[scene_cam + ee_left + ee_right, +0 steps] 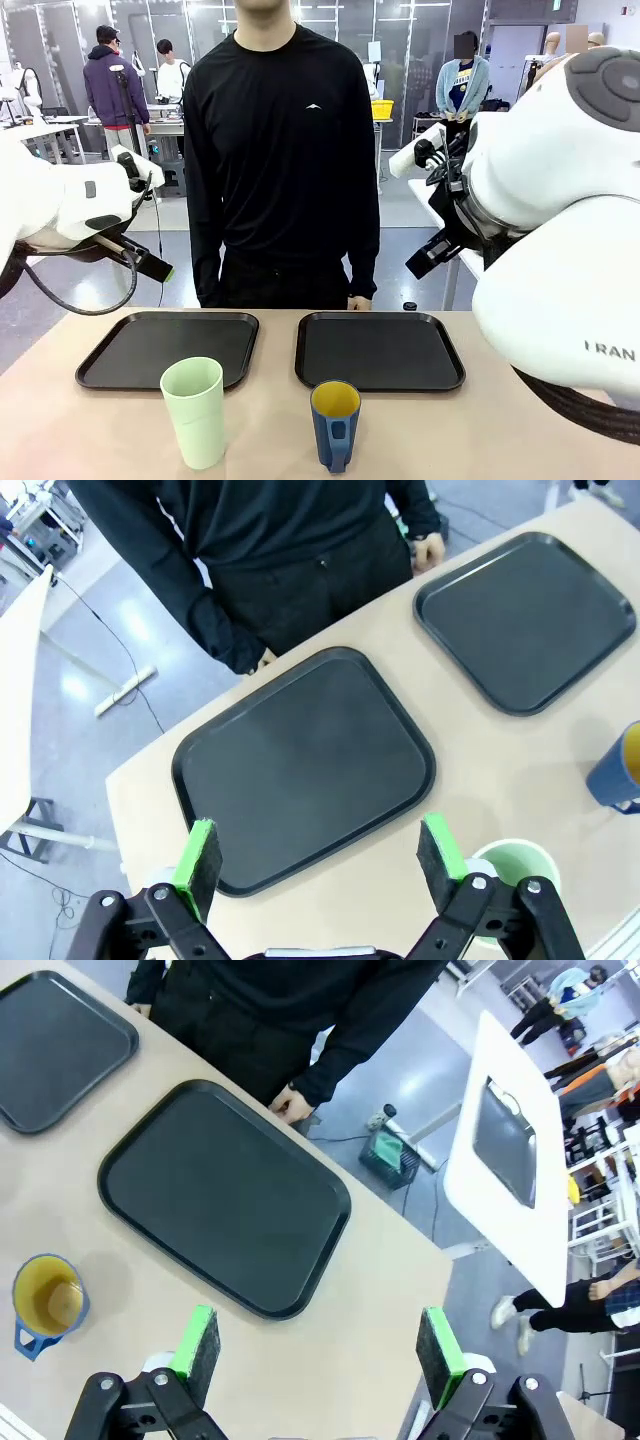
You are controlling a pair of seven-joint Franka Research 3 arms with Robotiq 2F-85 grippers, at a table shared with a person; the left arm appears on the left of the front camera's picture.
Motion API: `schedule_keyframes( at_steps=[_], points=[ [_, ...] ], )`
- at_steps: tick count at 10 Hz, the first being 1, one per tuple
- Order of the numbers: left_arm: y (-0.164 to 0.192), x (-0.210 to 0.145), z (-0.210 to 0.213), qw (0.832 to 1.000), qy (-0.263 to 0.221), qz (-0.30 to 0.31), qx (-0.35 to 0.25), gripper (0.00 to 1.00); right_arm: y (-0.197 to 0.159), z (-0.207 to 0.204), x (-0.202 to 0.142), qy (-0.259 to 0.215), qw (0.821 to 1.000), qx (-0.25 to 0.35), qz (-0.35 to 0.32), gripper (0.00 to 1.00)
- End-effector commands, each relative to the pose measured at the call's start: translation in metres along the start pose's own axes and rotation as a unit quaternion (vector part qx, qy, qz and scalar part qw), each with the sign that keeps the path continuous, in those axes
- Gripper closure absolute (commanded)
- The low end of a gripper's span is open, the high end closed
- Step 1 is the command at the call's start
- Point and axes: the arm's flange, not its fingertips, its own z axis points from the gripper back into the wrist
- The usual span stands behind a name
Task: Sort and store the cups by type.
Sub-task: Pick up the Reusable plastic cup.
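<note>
Two cups stand near the table's front edge: a tall mint-green tumbler (194, 410) and, to its right, a dark blue mug (335, 424) with a yellow inside. My left gripper (152, 264) hangs high above the left side. In its wrist view it (320, 855) is open and holds nothing, over the front edge of the left tray (300, 770), with the tumbler (515, 865) by one finger and the mug (620, 775) at the picture's edge. My right gripper (428, 256) is raised at the right. Its wrist view shows it (320, 1345) open above bare table, the mug (48, 1300) well off to one side.
Two black trays, left (170, 348) and right (378, 350), lie side by side behind the cups. A person in black stands at the far edge, one hand (358, 301) by the right tray's far rim. A white side table (510, 1150) stands beyond the table's right end.
</note>
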Motion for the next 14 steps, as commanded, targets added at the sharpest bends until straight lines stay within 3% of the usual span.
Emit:
schedule_keyframes(
  at_steps=[1, 7, 10, 12, 14],
  points=[
    [-0.013, -0.005, 0.002, 1.000, 0.004, 0.003, 0.011, 0.00, 0.011, -0.001, -0.009, 0.008, 1.000, -0.028, -0.008, 0.00],
    [-0.011, -0.012, -0.005, 0.999, 0.029, -0.016, 0.007, 0.00, 0.007, -0.009, -0.017, 0.017, 0.999, -0.028, 0.005, 0.00],
    [0.040, -0.046, -0.028, 0.998, 0.057, 0.007, 0.024, 0.00, -0.035, -0.058, -0.043, 0.059, 0.998, -0.009, -0.022, 0.00],
    [0.086, -0.080, -0.051, 0.996, 0.079, 0.046, 0.010, 0.00, -0.067, -0.098, -0.064, 0.103, 0.992, -0.026, -0.071, 0.00],
    [0.124, -0.115, -0.078, 0.989, 0.109, 0.102, 0.002, 0.00, -0.092, -0.145, -0.086, 0.144, 0.983, 0.004, -0.112, 0.00]
  ],
)
